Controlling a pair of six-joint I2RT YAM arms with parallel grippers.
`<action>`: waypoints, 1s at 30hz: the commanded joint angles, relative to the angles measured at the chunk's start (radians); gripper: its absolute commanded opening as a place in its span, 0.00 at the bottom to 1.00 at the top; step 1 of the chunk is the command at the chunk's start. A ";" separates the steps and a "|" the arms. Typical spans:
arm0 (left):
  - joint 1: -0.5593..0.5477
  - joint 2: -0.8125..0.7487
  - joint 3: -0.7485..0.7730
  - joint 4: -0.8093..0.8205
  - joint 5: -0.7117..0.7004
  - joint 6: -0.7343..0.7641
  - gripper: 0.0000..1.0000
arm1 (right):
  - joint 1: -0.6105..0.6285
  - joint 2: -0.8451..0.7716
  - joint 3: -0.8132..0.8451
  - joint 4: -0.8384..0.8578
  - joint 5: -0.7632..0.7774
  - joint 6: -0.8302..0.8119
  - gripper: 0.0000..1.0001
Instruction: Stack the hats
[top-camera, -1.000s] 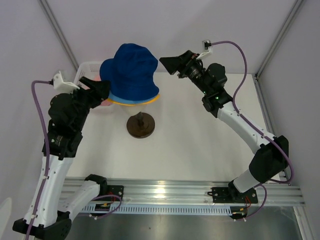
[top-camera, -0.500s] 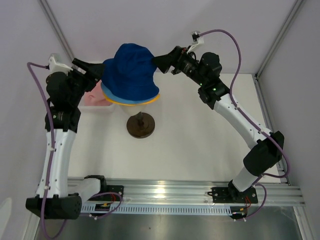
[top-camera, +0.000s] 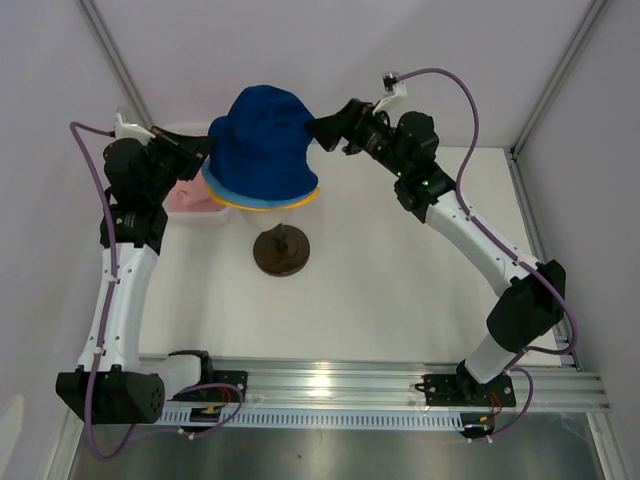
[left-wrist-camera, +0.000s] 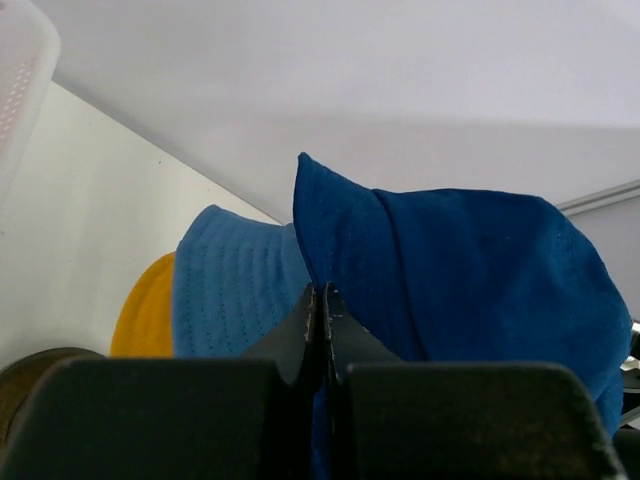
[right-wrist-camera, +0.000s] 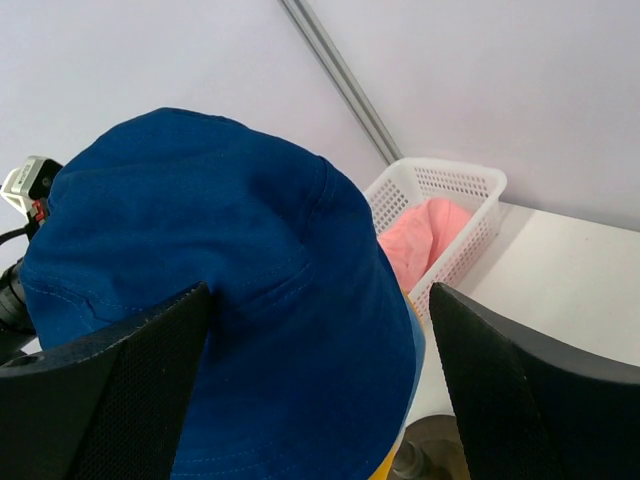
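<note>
The dark navy hat (top-camera: 262, 135) is seen on top of a pile, over the light blue hat (left-wrist-camera: 235, 300) and the yellow hat (left-wrist-camera: 145, 315). Only the brims of those two can be seen, poking out below it. The pile is held up on a stand with a round dark brown base (top-camera: 281, 252), which is set on the table (top-camera: 400, 290) about halfway between its far and near edges, left of the middle. The pale pink hat (right-wrist-camera: 425, 240) is kept apart from the pile, in a white basket (right-wrist-camera: 440, 180) at the far left corner of the table.

The left gripper (left-wrist-camera: 318, 292) is pressed fully together, and the brim of the dark navy hat looks to be pinched between its tips. The right gripper (right-wrist-camera: 315, 300) is spread wide at the right side of the dark navy hat, with one finger seen on each side of the crown; nothing is gripped by it
</note>
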 joint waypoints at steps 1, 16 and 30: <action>0.006 -0.032 -0.023 0.001 -0.010 0.015 0.01 | 0.006 -0.003 -0.014 0.065 0.016 0.012 0.92; 0.001 -0.175 -0.252 -0.062 -0.027 0.123 0.01 | 0.033 0.019 -0.136 0.186 0.004 0.078 0.99; -0.072 -0.216 -0.396 0.014 -0.178 0.274 0.01 | 0.050 0.046 -0.163 0.209 0.006 0.104 0.99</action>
